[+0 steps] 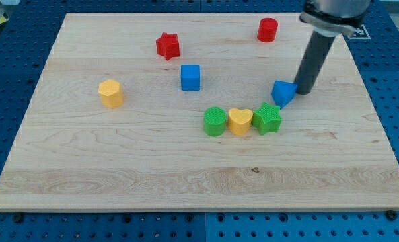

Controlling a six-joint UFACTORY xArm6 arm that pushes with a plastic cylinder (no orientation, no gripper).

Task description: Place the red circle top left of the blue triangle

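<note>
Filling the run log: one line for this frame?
my tip: touching blue triangle, view's right side | red circle: near top edge, above-left of triangle, apart, untouched | placement: not yet made

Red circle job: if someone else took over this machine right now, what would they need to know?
My tip rests on the board just to the view's right of the blue triangle, touching it or nearly so.
The red circle sits near the view's top, up and slightly left of the triangle, far from my tip.
Done: nothing clear yet; the circle stands well away from the triangle.
Left: bring my tip round the red circle and push it down toward the triangle's upper left, avoiding the green star below.
</note>
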